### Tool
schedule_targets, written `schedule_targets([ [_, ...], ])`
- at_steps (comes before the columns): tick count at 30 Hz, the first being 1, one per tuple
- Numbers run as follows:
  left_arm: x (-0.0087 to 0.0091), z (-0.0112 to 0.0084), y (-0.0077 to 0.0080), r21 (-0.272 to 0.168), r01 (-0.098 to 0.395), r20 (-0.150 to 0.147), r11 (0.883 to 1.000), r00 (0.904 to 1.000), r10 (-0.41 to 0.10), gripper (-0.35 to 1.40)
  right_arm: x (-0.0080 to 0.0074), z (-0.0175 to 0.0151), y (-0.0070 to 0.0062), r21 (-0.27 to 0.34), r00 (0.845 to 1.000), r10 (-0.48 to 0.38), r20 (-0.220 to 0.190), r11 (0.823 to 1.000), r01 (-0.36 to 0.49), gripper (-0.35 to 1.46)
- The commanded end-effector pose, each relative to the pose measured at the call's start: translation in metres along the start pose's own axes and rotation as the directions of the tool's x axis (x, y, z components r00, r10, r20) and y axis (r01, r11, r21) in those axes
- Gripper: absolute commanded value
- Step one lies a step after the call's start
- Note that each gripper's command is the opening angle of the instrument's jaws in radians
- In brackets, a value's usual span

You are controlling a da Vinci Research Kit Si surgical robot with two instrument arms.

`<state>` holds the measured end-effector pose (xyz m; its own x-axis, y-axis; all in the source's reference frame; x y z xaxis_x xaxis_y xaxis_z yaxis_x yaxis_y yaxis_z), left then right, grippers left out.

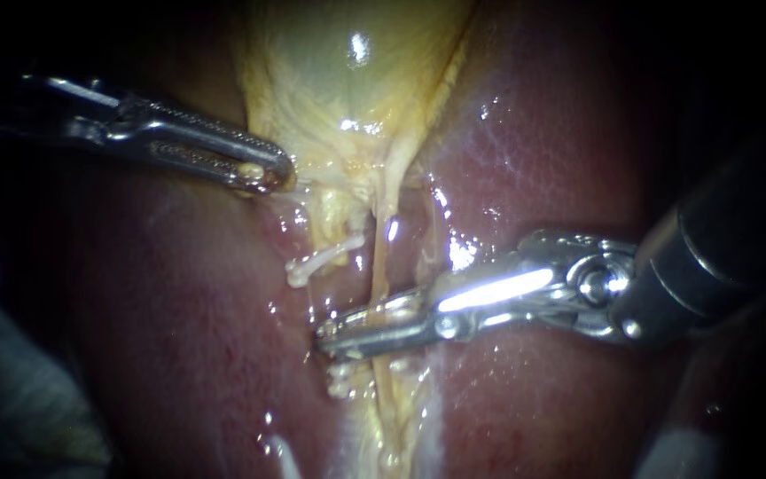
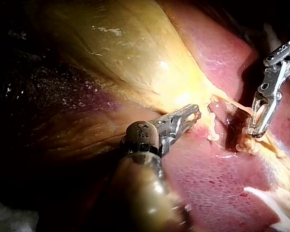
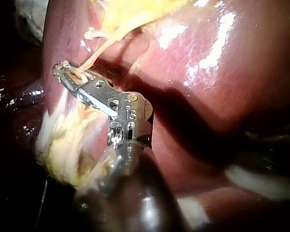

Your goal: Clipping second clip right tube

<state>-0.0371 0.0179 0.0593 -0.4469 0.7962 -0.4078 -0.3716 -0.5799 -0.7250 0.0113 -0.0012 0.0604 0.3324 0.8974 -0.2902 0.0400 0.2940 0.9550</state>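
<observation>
Endoscope view shows your right instrument (image 1: 328,340) reaching across the liver (image 1: 560,160), its pincer clamped on the right tube (image 1: 381,266) just above a white clip (image 1: 342,381) already seated there. Your left instrument (image 1: 269,173), pincer clamped on the gallbladder (image 1: 339,71) edge, probably pulls it aside to stretch the tube. The right wrist view also shows the tube threading through the pincer.
</observation>
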Motion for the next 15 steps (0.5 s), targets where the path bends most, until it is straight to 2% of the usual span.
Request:
schedule_targets([
  [1,0.0000,0.0000,0.0000,0.000,0.000,0.000,1.000,1.0000,0.000,-0.35,0.0000,-0.0001,0.0000,0.000,1.000,0.010,0.000,1.000,-0.010,-0.35],
  [15,0.0000,0.0000,0.0000,0.000,0.000,0.000,1.000,1.0000,0.000,-0.35,-0.0004,-0.0002,-0.0002,0.001,1.000,0.013,-0.002,1.000,-0.013,-0.35],
])
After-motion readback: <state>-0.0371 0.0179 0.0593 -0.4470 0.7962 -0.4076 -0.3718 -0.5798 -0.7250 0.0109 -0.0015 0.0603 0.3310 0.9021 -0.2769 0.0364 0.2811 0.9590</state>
